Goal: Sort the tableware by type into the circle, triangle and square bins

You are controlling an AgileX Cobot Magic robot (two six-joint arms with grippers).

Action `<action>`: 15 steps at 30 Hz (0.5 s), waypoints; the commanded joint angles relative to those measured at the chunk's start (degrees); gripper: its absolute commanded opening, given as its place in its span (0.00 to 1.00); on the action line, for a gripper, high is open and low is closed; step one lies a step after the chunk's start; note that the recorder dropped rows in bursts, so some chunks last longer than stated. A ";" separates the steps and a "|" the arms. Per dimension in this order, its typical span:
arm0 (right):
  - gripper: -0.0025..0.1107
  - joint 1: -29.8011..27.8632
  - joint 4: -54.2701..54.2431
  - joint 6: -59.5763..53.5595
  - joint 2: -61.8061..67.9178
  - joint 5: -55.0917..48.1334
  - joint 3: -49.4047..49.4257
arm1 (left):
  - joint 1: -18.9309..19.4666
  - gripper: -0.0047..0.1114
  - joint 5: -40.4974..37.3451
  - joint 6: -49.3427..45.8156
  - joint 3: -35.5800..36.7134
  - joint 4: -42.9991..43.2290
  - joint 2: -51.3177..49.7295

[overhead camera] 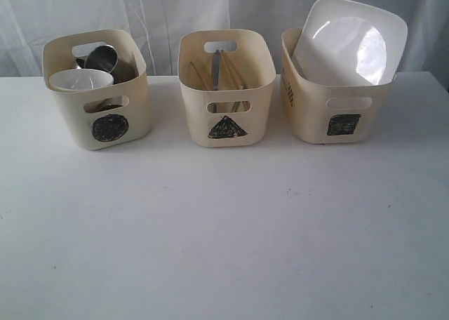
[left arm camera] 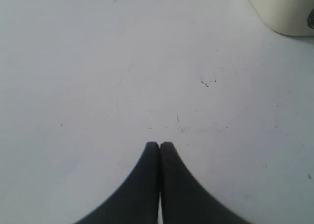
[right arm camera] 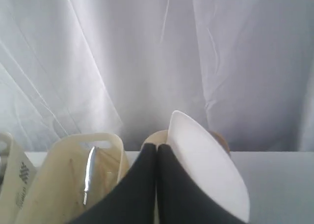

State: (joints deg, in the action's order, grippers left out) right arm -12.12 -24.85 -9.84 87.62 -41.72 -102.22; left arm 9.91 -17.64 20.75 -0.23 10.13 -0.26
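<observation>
Tableware sits in three cream bins lined across the upper part of the exterior view on a white table (overhead camera: 224, 236).

Circle bin (overhead camera: 70, 120), upper left: holds a small white bowl (overhead camera: 79, 80) and a steel mug (overhead camera: 106, 57).

Triangle bin (overhead camera: 196, 116), upper centre: holds wooden chopsticks (overhead camera: 202, 78) and metal cutlery (overhead camera: 217, 67), standing on end.

Square bin (overhead camera: 309, 120), upper right: holds a large white plate (overhead camera: 349, 43), tilted and projecting above the rim.

Left gripper (left arm camera: 160, 145): fingers pressed together, empty, over bare table.

Right gripper (right arm camera: 157, 146): fingers pressed together, gripping nothing, with the plate's edge well beyond the tips.
</observation>
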 commanded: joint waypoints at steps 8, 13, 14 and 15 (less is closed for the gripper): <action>0.02 5.69 1.57 -7.64 -47.24 42.98 53.84 | 0.02 0.04 -0.21 -0.04 0.23 -0.19 0.26; 0.02 5.69 -0.38 -8.44 -60.30 38.67 75.92 | 0.02 0.04 -0.21 -0.04 0.23 -0.19 0.26; 0.02 5.69 -0.38 -8.33 -61.00 40.87 79.40 | 0.02 0.04 -0.21 -0.04 0.23 -0.19 0.26; 0.02 5.69 -0.38 -7.98 -61.16 44.54 83.60 | 0.02 0.04 -0.21 -0.04 0.23 -0.19 0.26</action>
State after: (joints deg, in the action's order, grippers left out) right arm -6.74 -24.61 -17.45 28.14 -1.73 -27.90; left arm 9.91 -17.64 20.75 -0.23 10.13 -0.26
